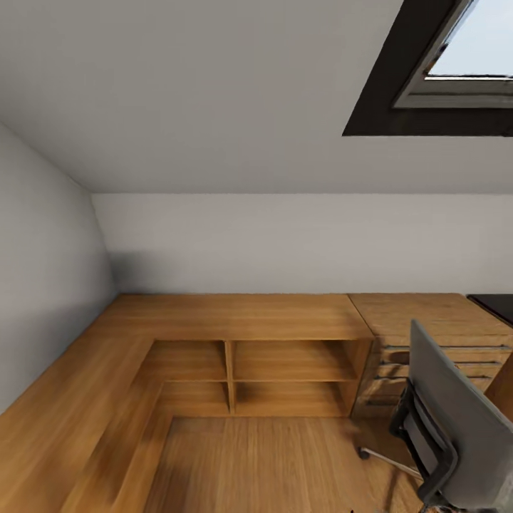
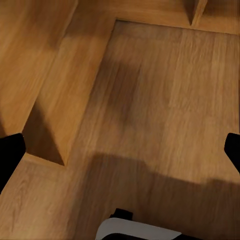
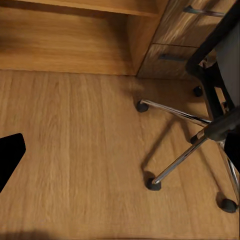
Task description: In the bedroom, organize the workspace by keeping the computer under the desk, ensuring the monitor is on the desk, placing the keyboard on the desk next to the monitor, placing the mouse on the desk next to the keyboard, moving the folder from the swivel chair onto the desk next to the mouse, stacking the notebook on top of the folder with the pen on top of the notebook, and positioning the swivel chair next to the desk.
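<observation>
Beside the right pincer stands the swivel chair

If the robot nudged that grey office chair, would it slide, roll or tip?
Probably roll: the swivel chair stands on castors on smooth wood floor. The seat might also spin. The wide chrome star base makes tipping unlikely.

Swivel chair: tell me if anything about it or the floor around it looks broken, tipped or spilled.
Nothing stands out. The swivel chair stands upright by the wooden dresser. Its chrome base rests with castors on the wood floor, and no spill or damage shows.
</observation>
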{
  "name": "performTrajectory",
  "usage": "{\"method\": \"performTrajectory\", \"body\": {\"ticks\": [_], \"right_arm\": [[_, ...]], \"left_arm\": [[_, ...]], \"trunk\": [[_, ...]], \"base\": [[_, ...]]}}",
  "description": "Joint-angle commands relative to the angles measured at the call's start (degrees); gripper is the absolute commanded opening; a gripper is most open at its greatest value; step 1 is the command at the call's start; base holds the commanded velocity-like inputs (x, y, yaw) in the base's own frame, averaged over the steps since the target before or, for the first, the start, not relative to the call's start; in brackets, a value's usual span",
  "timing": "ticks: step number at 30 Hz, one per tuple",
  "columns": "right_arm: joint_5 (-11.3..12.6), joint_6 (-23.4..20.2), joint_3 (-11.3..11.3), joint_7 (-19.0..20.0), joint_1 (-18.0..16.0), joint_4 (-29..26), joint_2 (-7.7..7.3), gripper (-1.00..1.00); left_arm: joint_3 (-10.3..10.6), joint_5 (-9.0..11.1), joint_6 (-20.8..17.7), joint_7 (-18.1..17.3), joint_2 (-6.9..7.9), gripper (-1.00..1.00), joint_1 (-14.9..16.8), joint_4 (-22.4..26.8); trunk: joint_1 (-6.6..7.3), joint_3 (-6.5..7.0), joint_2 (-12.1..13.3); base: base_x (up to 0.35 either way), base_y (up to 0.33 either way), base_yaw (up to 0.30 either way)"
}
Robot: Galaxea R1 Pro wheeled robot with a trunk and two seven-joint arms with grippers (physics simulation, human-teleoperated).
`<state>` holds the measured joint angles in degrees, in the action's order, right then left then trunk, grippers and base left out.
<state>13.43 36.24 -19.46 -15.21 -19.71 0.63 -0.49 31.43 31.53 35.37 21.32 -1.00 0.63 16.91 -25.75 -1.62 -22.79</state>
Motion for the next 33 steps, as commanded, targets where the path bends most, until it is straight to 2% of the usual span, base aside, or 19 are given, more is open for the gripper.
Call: {"method": "performTrajectory", "body": {"ticks": [1, 15, 33], "right_arm": [[0.37, 0.15, -0.49, -0.17, -0.07, 0.07, 0.02, 1.00], [0.34, 0.23, -0.49, -0.17, -0.07, 0.07, -0.04, 1.00], [0.30, 0.41, -0.49, -0.17, -0.07, 0.08, 0.03, 1.00]], "left_arm": [[0.49, 0.20, 0.15, 0.48, 0.03, 1.00, 0.06, 0.02], [0.59, 0.20, 0.21, 0.48, 0.02, 1.00, 0.06, 0.02], [0.47, 0.20, 0.14, 0.48, 0.03, 1.00, 0.05, -0.04]], "trunk": [[-0.04, -0.13, -0.13], [-0.04, -0.13, -0.13], [-0.04, -0.13, -0.13]], "base": [[0.000, 0.139, -0.297], [0.060, 0.254, -0.297], [0.014, 0.017, -0.297]]}}
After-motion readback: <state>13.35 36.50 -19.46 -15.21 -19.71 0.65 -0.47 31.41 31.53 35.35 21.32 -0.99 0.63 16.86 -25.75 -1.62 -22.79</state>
